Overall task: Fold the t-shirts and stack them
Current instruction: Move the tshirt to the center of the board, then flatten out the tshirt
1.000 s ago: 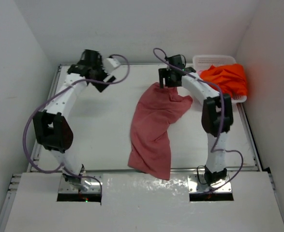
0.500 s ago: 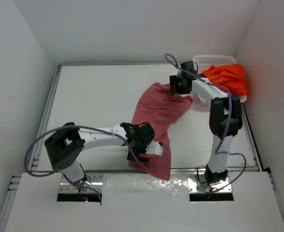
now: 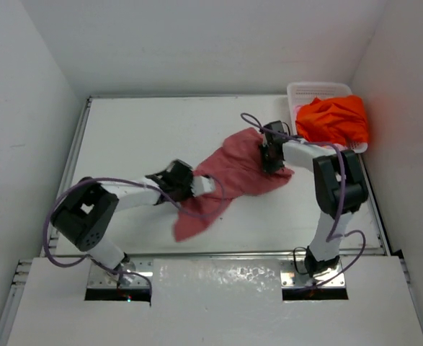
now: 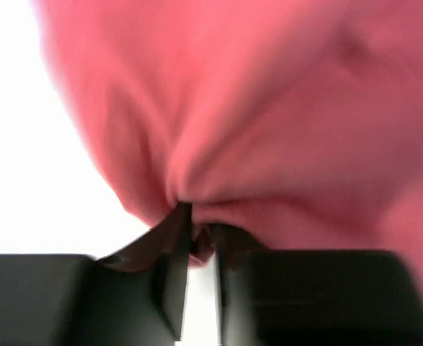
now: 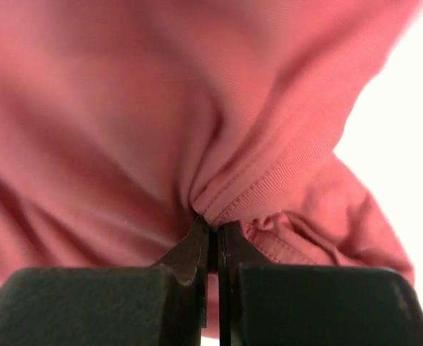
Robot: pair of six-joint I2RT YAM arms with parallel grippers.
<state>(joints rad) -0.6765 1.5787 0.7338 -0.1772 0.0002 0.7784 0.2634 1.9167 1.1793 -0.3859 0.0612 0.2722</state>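
Rose-red t-shirt (image 3: pixel 234 169) crumpled and stretched across the middle of the tabletop (image 3: pixel 139 130), left jaws pinching a bunched fold at its near-left end, right jaws pressed together on a ribbed hem at its far-right end, orange t-shirt (image 3: pixel 334 119) well apart, heaped in a white basket (image 3: pixel 308 89) at the far right corner.

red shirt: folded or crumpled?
Crumpled. The red shirt lies bunched in an uneven strip, the left pincer and right pincer each shut on an edge.
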